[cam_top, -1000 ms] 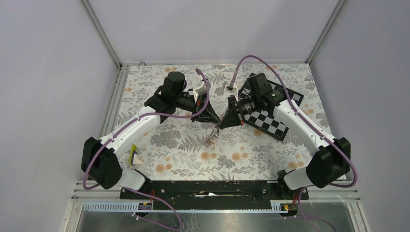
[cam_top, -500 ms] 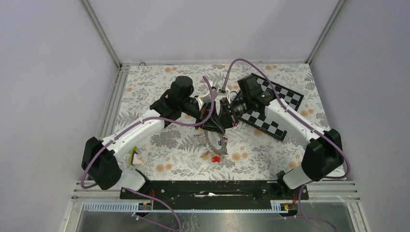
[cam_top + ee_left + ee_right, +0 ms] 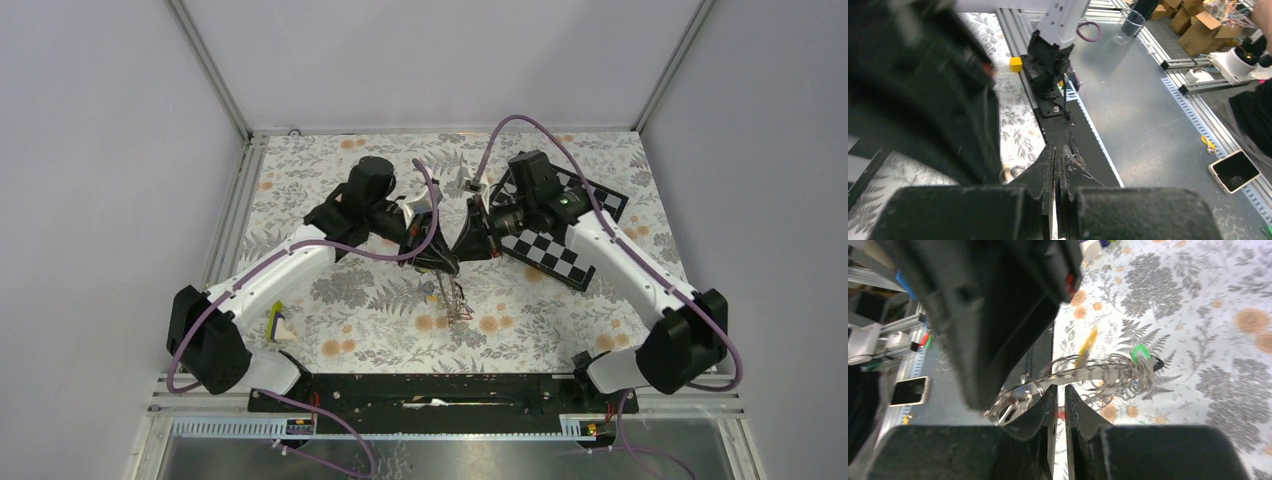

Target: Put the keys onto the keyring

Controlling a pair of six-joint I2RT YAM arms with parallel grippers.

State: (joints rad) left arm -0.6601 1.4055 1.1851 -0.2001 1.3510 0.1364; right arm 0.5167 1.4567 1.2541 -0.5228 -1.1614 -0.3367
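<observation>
Left gripper [image 3: 1057,159]: fingers closed, apparently clamping the keyring [image 3: 1098,374]. Right gripper [image 3: 1060,401]: fingers slightly parted, apparently pinching the keyring too. Green key [image 3: 1140,354] and yellow key [image 3: 1089,342] appear threaded; others not discernible.

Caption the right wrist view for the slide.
Right end effector, fingers slightly apart, at the raised keyring, a green key at its far end, above the floral table.

Bright, polished metal keyring [image 3: 1083,374], its keys [image 3: 1139,354] headed in glossy green and yellow plastic. At six o'clock in the right wrist view, the right gripper [image 3: 1060,392] is matt black, scuffed plastic. Beneath lies a matt, floral-printed table covering [image 3: 1198,315]. The arm shells [image 3: 290,260] are smooth, glossy white.
</observation>
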